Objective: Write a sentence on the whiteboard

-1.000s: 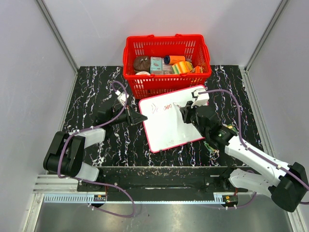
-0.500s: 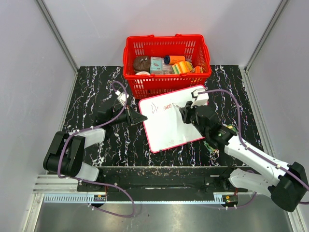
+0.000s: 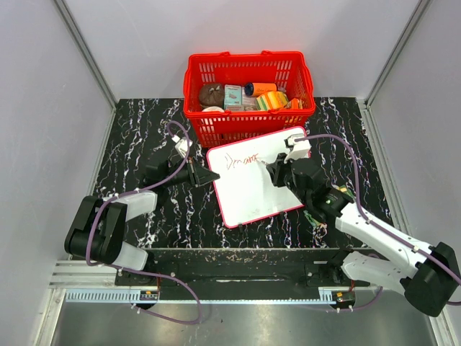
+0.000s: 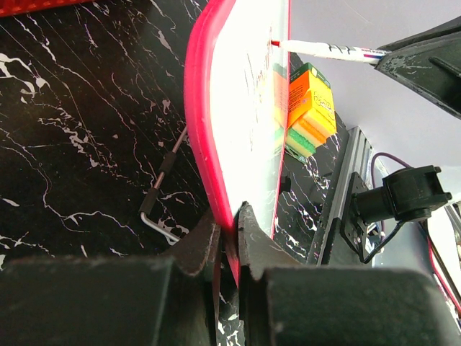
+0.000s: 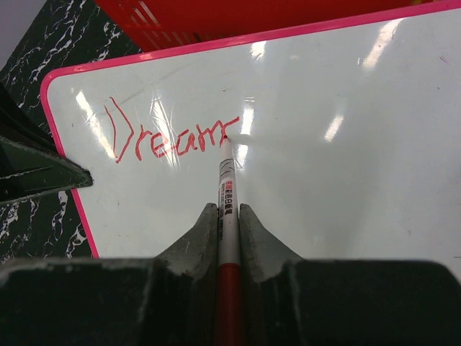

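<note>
I see glossy white board (image 3: 245,191), rounded pink rim, left edge pinched by left gripper (image 4: 230,220). Right gripper (image 5: 228,210) clamps slim marker (image 5: 227,173), tip on thin red writing (image 5: 173,138).

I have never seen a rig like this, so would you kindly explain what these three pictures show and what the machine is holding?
These are two robot arms bolted to a black marbled table. The wide picture comes from a fixed camera above and behind them; the other two come from cameras on each wrist. The left claw clamps the pink rim of a whiteboard, steadying it. The right claw grips a red-and-white marker whose tip touches the board at the end of the red word "Dream". A red basket of small items stands behind the board.
</note>
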